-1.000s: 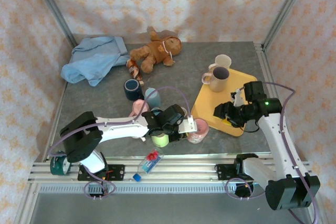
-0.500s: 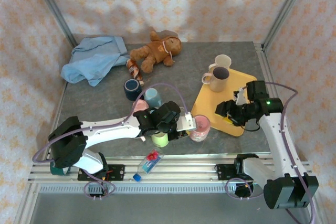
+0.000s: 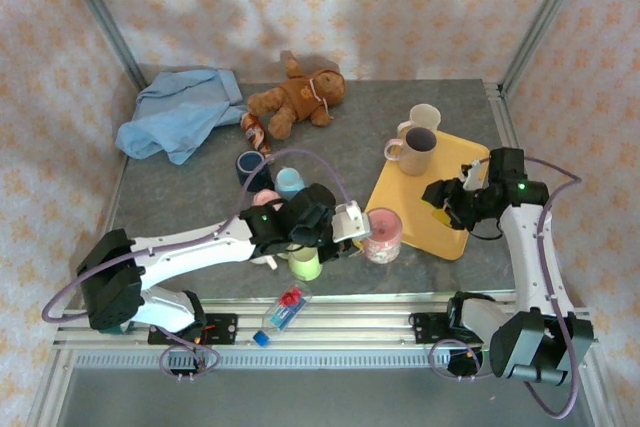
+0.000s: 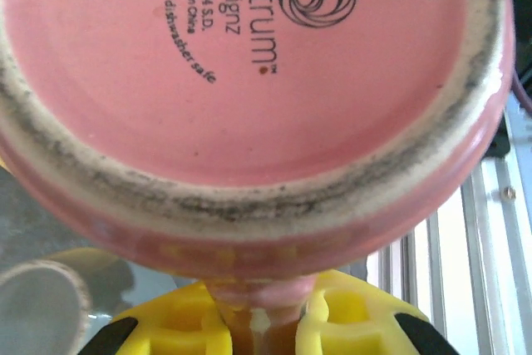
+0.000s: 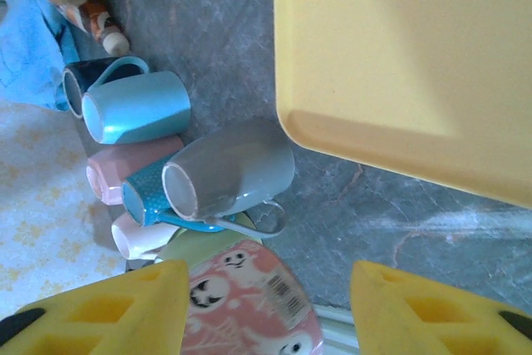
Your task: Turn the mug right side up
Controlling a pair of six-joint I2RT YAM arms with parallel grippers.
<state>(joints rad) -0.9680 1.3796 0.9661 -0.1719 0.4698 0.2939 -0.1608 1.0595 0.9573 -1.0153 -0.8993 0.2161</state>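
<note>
Enclosed on three sides: back wall point(image 3: 400, 7), left wall point(image 3: 40, 147), right wall point(image 3: 600, 97), all papered cream with repeating orange floral motif. Framed by bare metal uprights: left post point(image 3: 100, 17) upper left of frame, right post point(image 3: 545, 17) upper right, both slanting inward. Floored with grey mottled tabletop point(image 3: 340, 147), stone-like finish. Edged along bottom of frame by ribbed aluminium rail point(image 3: 360, 332). Lit brightly, evenly; soft grey shadows point(image 3: 240, 22) on back wall, upper centre-left.

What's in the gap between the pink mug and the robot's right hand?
Nothing stands there. In the top view, only a bare stretch of the yellow tray separates the pink mug from the right hand.
</note>
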